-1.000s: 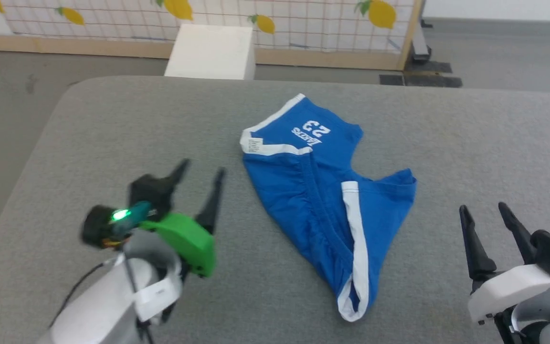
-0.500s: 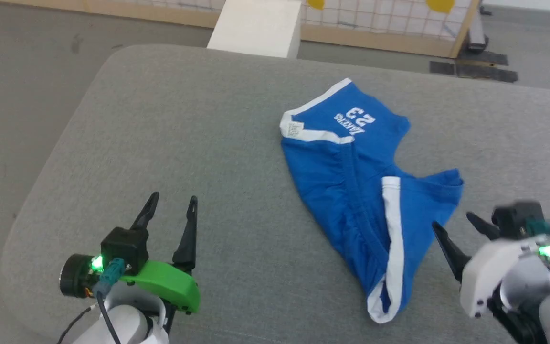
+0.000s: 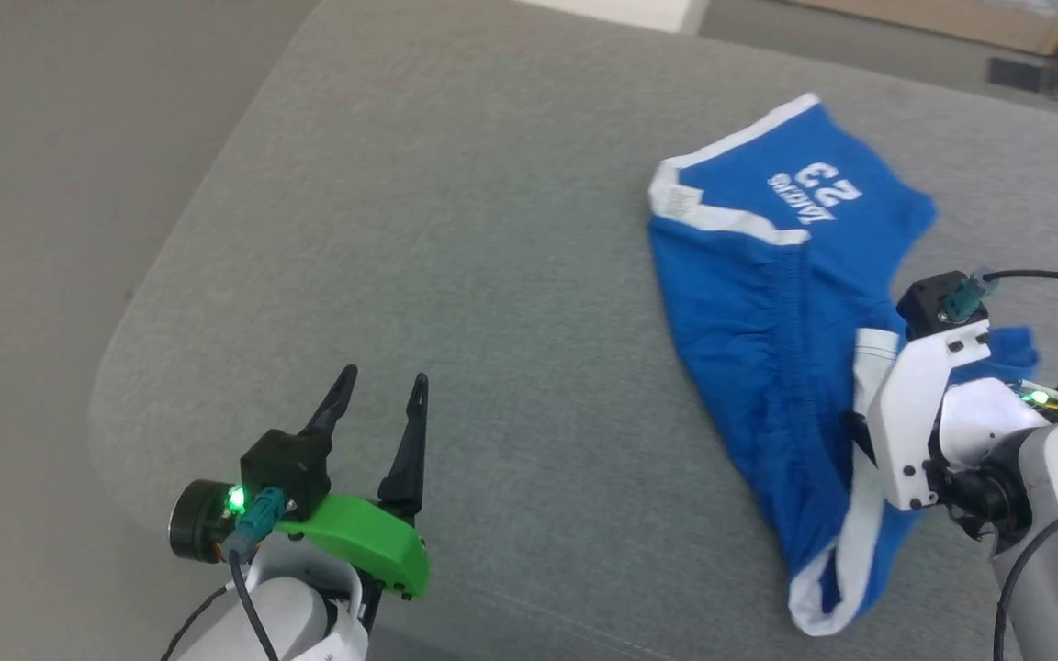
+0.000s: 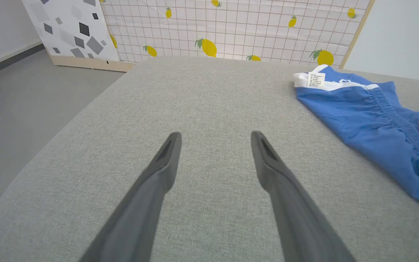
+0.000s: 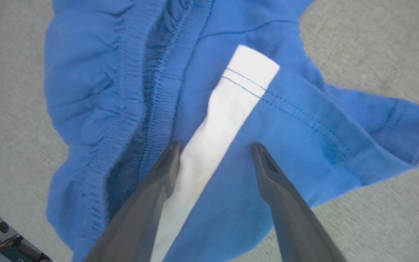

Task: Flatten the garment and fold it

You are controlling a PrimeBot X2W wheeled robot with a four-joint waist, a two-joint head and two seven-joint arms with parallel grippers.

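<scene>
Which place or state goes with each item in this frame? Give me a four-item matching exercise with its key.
1. left gripper
2. right gripper
3. garment
4. label

A. on the garment's white trim
B. open, over the bare grey surface
C. rumpled, not yet folded
D. open, over blue fabric

Pairs: 1-B, 2-D, 3-C, 4-A

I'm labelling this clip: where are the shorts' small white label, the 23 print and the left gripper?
small white label (image 4: 316, 79): left wrist view, middle of the tag.
23 print (image 3: 827, 182): head view, middle of the number.
left gripper (image 3: 382, 376): head view, gap midway between its open fingertips.
</scene>
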